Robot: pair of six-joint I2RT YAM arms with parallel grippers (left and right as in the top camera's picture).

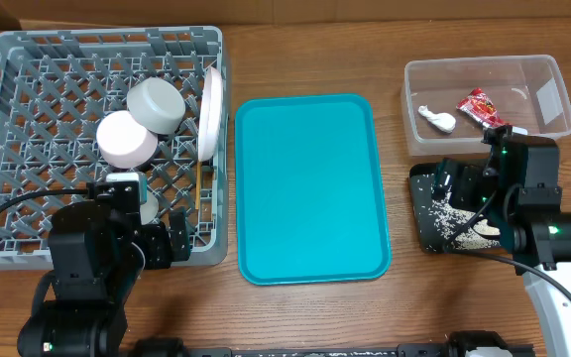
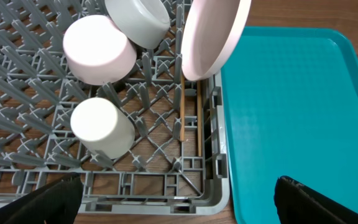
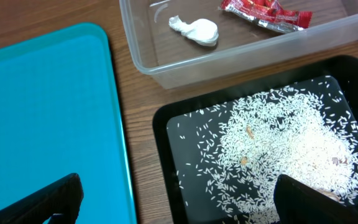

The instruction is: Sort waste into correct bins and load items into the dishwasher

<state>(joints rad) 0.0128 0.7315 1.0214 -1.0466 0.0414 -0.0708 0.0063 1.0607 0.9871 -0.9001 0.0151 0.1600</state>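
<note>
Grey dish rack (image 1: 97, 38) sits at the table's left. Inside it, a grey bowl (image 1: 157, 104) and a white bowl (image 1: 127, 139) lie side by side and touching, both base up. The small white cup (image 2: 101, 126) stands mouth down just nearer than the white bowl. The white plate (image 1: 209, 111) stands on edge against the rack's right wall, tilted. The wooden chopsticks (image 2: 182, 112) lie among the pegs just inside that same wall, below the plate's lower edge. The teal tray (image 1: 310, 188) lies in the middle of the table, beside the rack and bare. At far right the clear tub (image 1: 553, 94) holds the red wrapper (image 1: 481, 107) and the crumpled white scrap (image 1: 436, 119), the two apart from each other. The black tray (image 3: 166, 143) lies just in front of the tub, with the rice grains (image 3: 278, 149) scattered over its floor, thickest toward its right side. The left gripper (image 2: 179, 205) hangs over the rack's near right corner, jaws spread wide with nothing between them. The right gripper (image 3: 179, 202) hangs above the left part of the black tray, jaws likewise spread and empty.
</note>
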